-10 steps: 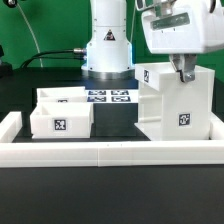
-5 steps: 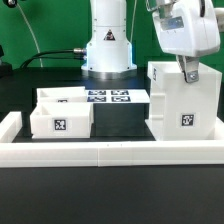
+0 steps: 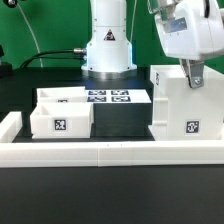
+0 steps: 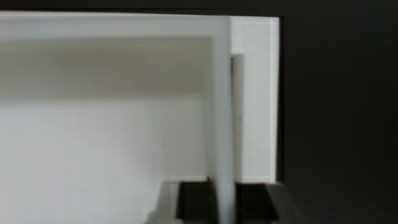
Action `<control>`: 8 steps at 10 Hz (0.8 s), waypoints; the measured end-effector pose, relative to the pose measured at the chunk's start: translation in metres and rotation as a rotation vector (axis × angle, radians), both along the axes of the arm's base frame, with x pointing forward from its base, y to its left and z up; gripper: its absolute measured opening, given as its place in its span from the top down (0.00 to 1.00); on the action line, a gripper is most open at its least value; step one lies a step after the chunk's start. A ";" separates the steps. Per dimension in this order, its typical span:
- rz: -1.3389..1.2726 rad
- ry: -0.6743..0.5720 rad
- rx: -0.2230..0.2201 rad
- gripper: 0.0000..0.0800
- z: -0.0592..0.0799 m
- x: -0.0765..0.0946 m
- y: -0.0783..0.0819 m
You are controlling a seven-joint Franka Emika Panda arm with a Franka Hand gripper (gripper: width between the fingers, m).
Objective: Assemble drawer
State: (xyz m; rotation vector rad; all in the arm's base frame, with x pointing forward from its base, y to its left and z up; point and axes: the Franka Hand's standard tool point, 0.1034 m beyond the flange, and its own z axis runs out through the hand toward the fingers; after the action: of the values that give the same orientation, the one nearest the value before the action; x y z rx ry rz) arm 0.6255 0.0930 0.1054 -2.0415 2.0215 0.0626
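The tall white box-shaped housing point(image 3: 186, 105) stands at the exterior view's right, a square tag on its front, against the long rail. My gripper point(image 3: 196, 76) reaches down over its top edge and is shut on the housing's thin side wall. In the wrist view the wall point(image 4: 237, 120) runs as a narrow white strip down between my two dark fingertips point(image 4: 192, 200), which press it from both sides. Two small white trays point(image 3: 62, 112) with tags sit together at the exterior view's left.
A long low white rail point(image 3: 100, 150) runs along the front and turns up at the left end. The marker board point(image 3: 110, 97) lies flat before the robot base point(image 3: 107, 50). Black table surface lies between trays and housing.
The housing has slid toward the exterior view's right with my gripper holding its wall. The gap between housing and trays has widened. The trays have not moved.
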 end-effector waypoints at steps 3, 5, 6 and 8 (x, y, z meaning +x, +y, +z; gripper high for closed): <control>-0.003 -0.007 0.000 0.94 0.000 0.009 0.000; -0.001 -0.010 -0.002 0.94 0.000 0.009 0.000; 0.003 -0.010 -0.002 0.94 0.000 0.009 0.000; 0.010 -0.011 -0.003 0.71 0.000 0.008 0.000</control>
State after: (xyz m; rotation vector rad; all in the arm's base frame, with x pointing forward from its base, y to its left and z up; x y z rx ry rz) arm 0.6340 0.0934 0.1051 -2.0496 2.0064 0.0503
